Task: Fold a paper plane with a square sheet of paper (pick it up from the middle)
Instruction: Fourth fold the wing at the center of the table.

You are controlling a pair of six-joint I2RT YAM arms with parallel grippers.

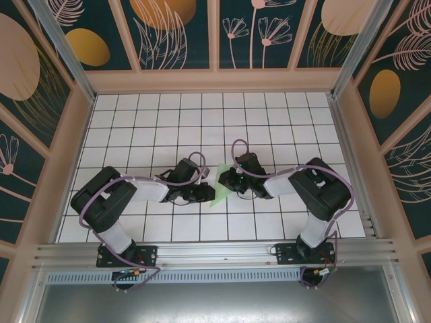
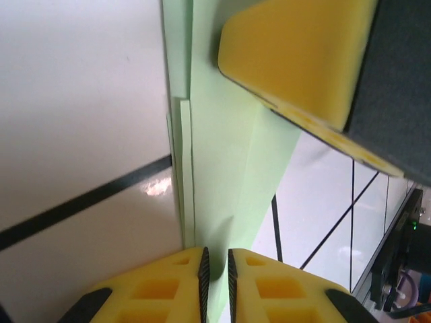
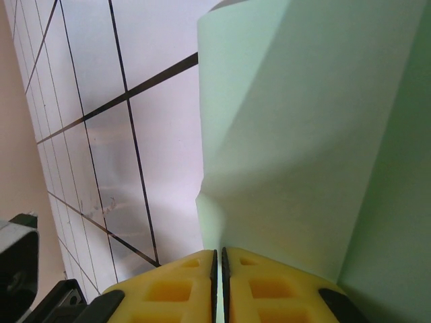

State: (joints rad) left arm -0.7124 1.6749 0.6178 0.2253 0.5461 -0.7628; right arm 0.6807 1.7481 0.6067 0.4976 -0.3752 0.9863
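Both grippers meet just below the centre of the top view, on the white grid table (image 1: 168,128), with the folded green paper (image 1: 219,196) lying between them. The paper is not a flat square. In the left wrist view several layers stack along a long straight edge running down the frame, so I judge the step in hand to be setting a lengthwise fold of the plane.

To do it well, the two grips should hold the layers lined up edge to edge and draw the paper lightly taut along the crease without letting it buckle. The right wrist view shows a soft dent in the paper just above the fingers, a sign that it bends easily. Any press should run along the fold line. Neither wrist should twist, since that would likely skew the crease or tear so thin a sheet.

The left gripper (image 2: 215,262) has its yellow fingers almost together at the bottom of its view. The paper's edge runs down into the narrow slot between them, but it is not clamped on the paper. The right gripper (image 3: 219,262) has its fingers pressed together with the paper running down into the seam, so I take it as clamped on the paper. One of its yellow fingers (image 2: 296,60) sits close over the paper at the upper right of the left wrist view, and I cannot tell whether it touches.
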